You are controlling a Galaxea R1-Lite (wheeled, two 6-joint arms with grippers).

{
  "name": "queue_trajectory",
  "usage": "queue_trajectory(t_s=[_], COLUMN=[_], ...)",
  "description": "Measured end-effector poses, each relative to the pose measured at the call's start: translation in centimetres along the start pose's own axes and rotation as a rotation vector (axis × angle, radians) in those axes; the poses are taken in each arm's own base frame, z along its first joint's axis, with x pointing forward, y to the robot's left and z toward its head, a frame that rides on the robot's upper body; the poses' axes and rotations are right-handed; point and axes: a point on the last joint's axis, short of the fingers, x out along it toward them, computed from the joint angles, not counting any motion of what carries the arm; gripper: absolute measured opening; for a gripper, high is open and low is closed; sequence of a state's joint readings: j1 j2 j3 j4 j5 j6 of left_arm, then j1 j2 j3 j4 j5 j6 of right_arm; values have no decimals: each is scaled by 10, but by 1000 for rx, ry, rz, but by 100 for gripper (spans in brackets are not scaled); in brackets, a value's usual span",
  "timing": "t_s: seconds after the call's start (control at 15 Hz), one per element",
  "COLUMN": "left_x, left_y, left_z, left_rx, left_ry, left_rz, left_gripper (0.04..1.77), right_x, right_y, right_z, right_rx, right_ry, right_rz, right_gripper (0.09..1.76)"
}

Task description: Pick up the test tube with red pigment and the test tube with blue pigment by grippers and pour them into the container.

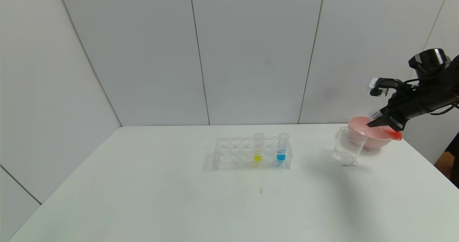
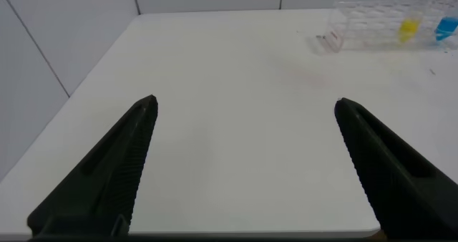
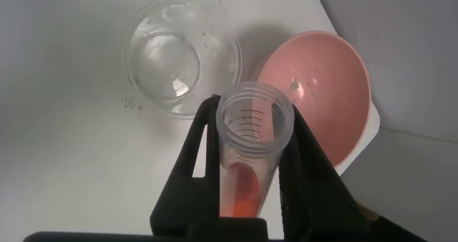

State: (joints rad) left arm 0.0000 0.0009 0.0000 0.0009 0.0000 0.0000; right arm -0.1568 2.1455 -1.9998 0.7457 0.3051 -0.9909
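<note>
My right gripper [image 1: 373, 122] is shut on the test tube with red pigment [image 1: 394, 134], held tilted above the table's right side. In the right wrist view the tube [image 3: 252, 138] sits between the two black fingers [image 3: 197, 138]. Its open mouth faces the gap between the container [image 3: 179, 56] and the pink bowl, and orange-red liquid lies at its bottom. The container [image 1: 347, 147], a clear glass beaker, stands just below and left of the gripper. The test tube with blue pigment [image 1: 282, 149] stands upright in the rack. My left gripper [image 2: 245, 102] hangs open over bare table.
A pink bowl [image 1: 374, 136] sits right behind the beaker, under my right gripper, and also shows in the right wrist view [image 3: 325, 99]. The clear rack [image 1: 233, 152] at mid-table also holds a yellow tube [image 1: 258, 152]. The table's right edge is close by.
</note>
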Motion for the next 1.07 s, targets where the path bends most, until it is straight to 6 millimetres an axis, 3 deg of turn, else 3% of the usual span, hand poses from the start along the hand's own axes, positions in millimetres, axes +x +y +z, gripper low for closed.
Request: queue_trajectory(t_s=[0.33,1.07], left_x=[0,0], left_y=[0,0], left_z=[0,0], left_rx=[0,0], left_ry=[0,0], left_rz=[0,0], left_gripper=[176,176], right_x=[3,14], right_y=[0,21], right_z=[-1,28], right_rx=[-120,-267], right_ry=[87,265], right_rz=[-42,-118], right_gripper=[53,53])
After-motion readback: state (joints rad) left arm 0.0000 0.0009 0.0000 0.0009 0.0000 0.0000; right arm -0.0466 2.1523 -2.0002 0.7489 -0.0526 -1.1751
